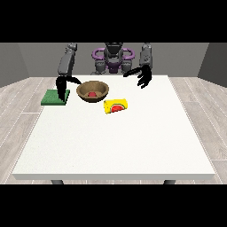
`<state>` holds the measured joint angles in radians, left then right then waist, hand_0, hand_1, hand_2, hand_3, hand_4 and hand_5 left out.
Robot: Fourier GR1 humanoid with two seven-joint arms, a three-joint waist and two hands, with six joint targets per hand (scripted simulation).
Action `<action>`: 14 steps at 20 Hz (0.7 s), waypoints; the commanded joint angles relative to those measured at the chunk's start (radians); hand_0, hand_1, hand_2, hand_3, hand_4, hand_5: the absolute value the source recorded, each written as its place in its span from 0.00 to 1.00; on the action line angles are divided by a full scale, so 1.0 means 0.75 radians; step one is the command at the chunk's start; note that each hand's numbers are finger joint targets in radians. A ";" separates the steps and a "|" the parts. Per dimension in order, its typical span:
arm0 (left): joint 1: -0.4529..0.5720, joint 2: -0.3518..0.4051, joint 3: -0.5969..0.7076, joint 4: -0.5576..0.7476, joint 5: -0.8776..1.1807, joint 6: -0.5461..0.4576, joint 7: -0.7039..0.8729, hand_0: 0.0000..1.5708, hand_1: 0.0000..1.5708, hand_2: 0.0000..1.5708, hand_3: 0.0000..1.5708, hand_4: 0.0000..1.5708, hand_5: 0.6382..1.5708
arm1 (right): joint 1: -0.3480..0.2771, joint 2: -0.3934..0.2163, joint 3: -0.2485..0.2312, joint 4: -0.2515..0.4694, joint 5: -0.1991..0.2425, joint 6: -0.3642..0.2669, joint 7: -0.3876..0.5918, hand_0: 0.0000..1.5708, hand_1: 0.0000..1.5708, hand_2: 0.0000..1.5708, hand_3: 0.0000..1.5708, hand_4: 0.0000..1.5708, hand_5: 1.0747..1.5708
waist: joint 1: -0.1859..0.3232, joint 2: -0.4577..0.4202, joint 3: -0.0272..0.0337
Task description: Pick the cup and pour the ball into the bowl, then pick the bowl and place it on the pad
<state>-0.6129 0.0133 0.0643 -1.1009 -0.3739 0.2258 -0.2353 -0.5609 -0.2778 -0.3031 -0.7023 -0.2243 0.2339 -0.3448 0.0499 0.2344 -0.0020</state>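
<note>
Pouring looks finished, judging by how things lie: the small red ball (92, 94) sits inside the round brown wooden bowl (92, 91), and the yellow cup with a watermelon-slice print (116, 106) lies on its side on the white table (115, 142), mouth roughly toward the bowl, as a tipped and released cup would rest.

The hand at the view's left (61, 88) hangs from its arm with dark fingers pointing down over the flat green square pad (56, 97). The bowl stands just beside this hand, on the side toward the table's middle, with one dark digit reaching toward its rim; whether it touches the rim I cannot tell, nor whether these fingers are spread or curled. It appears to hold nothing.

The hand at the view's right (143, 76) hovers above the table with fingers spread and relaxed, holding nothing. The cup lies nearer the camera than this hand and toward the bowl, apart from it.

What remains, in my judgement, is gripping the bowl and moving it onto the pad, which sits right under the nearer hand.
</note>
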 commanded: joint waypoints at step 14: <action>-0.053 0.005 -0.063 -0.127 0.075 -0.072 0.098 0.00 0.00 0.00 0.00 0.00 0.98 | 0.012 0.056 -0.032 0.242 -0.015 -0.032 -0.195 0.00 0.00 0.00 0.00 0.13 0.94 | 0.097 0.044 0.0043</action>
<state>-0.6070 0.0120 0.0291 -1.1428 -0.3127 0.1830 -0.2179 -0.5177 -0.2211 -0.2876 -0.6045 -0.2205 0.2338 -0.4568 0.0784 0.2132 -0.0159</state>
